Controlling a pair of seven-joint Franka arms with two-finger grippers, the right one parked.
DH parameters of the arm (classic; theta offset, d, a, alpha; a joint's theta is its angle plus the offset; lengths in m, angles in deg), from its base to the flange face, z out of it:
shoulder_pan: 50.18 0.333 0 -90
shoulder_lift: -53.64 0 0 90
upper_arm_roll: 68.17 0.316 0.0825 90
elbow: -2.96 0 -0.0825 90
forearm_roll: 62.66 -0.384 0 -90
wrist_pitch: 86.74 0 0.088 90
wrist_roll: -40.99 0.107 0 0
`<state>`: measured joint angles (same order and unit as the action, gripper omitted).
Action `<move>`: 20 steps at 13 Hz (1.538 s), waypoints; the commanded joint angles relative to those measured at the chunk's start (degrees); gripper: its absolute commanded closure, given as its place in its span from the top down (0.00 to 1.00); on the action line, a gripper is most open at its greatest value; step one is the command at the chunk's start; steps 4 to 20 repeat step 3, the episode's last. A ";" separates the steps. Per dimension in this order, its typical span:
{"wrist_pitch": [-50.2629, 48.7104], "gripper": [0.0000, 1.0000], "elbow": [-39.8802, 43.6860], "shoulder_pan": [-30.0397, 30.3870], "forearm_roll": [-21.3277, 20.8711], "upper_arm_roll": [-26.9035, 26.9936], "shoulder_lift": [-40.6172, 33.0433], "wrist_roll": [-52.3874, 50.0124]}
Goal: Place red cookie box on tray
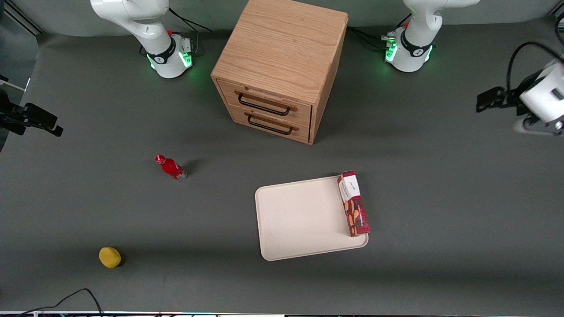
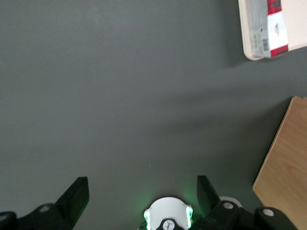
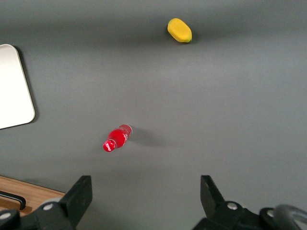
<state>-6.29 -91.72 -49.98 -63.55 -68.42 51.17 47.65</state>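
The red cookie box (image 1: 353, 203) lies flat on the tray (image 1: 299, 218), stretched along the tray's short edge at the working arm's end, its white end panel at the tray corner nearest the drawer cabinet (image 1: 282, 66). Its long side runs right along the rim there, and in the front view it appears to overlap that rim slightly; whether it overhangs I cannot tell. The rest of the tray's cream surface is bare, a wide stretch reaching to its edge at the parked arm's end.

The gripper (image 2: 143, 196) hangs high over bare grey table (image 1: 440, 198) at the working arm's end, well apart from the tray and box. Its two dark fingers (image 2: 76, 196) stand wide apart with nothing between them, only tabletop below. The wrist view catches the tray's corner (image 2: 249, 45) with the box's white end (image 2: 276, 28) on it, and a slice of the cabinet's wooden side (image 2: 285, 163).

Around the tray there is open room on every edge. The cabinet stands farther from the front camera than the tray, with a band of table between them. Toward the parked arm's end, a small red bottle (image 1: 171, 167) stands well clear, and a yellow fruit (image 1: 109, 257) sits nearer the table's front edge, also well apart.
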 commanded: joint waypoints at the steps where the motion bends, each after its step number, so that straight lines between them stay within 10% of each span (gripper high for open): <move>1: -0.81 1.00 -3.16 -0.90 0.54 0.95 -3.43 1.50; 20: -2.40 1.00 1.40 -1.08 0.28 0.60 -0.89 1.42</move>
